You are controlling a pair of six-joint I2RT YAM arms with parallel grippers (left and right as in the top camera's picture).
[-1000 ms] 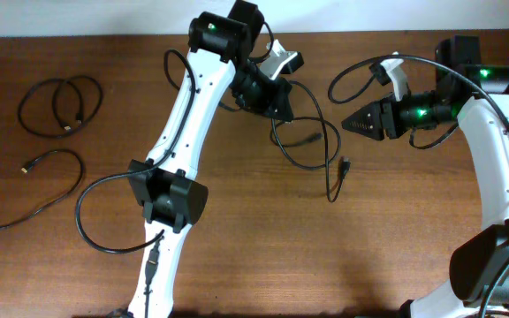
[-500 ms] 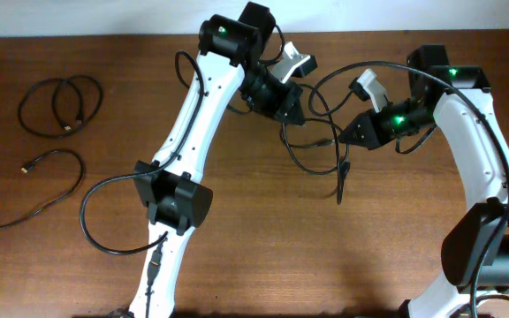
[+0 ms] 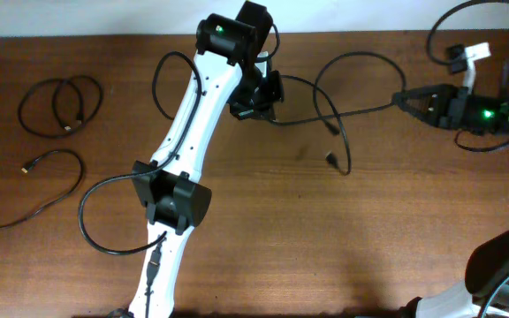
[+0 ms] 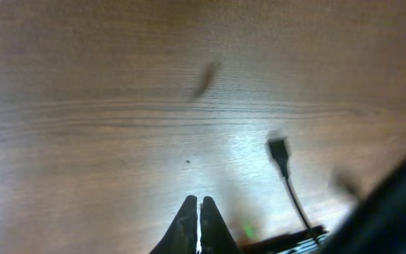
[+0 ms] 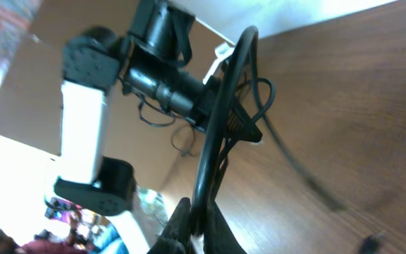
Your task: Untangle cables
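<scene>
A black cable (image 3: 353, 56) hangs looped over the middle of the wooden table, with its plug ends above the wood. My right gripper (image 3: 401, 97) is at the far right, shut on this cable and holding it stretched. In the right wrist view the cable (image 5: 220, 120) rises straight from between the jaws (image 5: 196, 220). My left gripper (image 3: 269, 113) is at the cable's left end, jaws shut. In the left wrist view the jaws (image 4: 198, 209) show nothing between the tips. A plug (image 4: 278, 148) hangs to their right.
A coiled black cable (image 3: 60, 106) lies at the far left. Another loose black cable (image 3: 38, 187) lies below it. The left arm's white links (image 3: 179, 141) cross the table's middle. The table's back edge (image 3: 104, 35) meets a white wall.
My right gripper has pulled far to the right with the cable, stretching the tangle open. My left gripper has drawn back slightly to the left. The plug end has shifted above the table.
</scene>
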